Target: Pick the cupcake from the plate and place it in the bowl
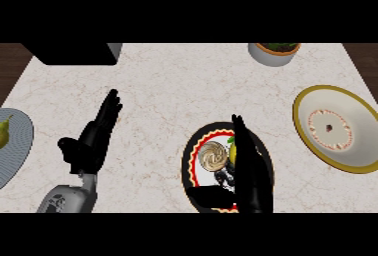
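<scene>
Cupcake [214,156], beige swirl-frosted, is sitting just left of your right hand [255,185]; its fingers [242,140] are apparently stretching straight, gripping nothing yet.

Plate [189,160]: black rim, red and yellow rings, a black figure in the white centre, nothing to read.
Bowl [358,112]: a dotted ring inside (a pattern, not writing).
Tabletop [184,85]: marble veining, no readable text, numbers or signs.

Even, fairly bright light lies across the pale marbled stone desk [184,85]; dark brown wood [363,54] beyond its far corners looks dim. The black right hand [251,175] shows almost no shading.
</scene>
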Robot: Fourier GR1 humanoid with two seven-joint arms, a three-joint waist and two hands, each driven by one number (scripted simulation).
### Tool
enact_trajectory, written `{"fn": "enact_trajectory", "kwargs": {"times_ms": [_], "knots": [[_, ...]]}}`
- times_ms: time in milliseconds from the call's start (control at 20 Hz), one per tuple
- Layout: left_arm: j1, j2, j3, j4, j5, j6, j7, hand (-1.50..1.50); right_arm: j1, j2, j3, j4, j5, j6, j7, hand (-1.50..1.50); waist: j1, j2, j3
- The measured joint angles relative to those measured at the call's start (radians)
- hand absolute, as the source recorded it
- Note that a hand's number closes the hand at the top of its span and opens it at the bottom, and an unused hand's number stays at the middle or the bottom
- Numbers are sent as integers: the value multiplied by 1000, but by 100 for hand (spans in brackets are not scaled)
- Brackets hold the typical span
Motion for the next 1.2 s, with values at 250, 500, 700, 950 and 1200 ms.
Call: {"fn": "enact_trajectory", "kwargs": {"times_ms": [250, 500, 700, 950, 1200], "knots": [[12, -9, 24, -20, -16, -28, 11, 0, 60, -3, -10, 10, -41, -20, -85, -150, -1, 0, 0], [19, -30, 32, -27, -35, -36, 15, 0, 115, 3, 3, 0, -83, -76, -181, -150, -2, 0, 0], [9, -55, 37, -28, -59, -31, 25, 0, 121, 5, 22, 15, -113, -123, -219, -150, -2, 0, 0], [15, -55, 61, -46, -62, -58, 40, 0, 131, 5, 13, 28, -177, -160, -267, -150, -1, 0, 0], [6, -69, 79, -35, -74, -72, 42, 0, 111, 7, 19, 109, -250, -223, -321, -150, -1, 0, 0]]}}
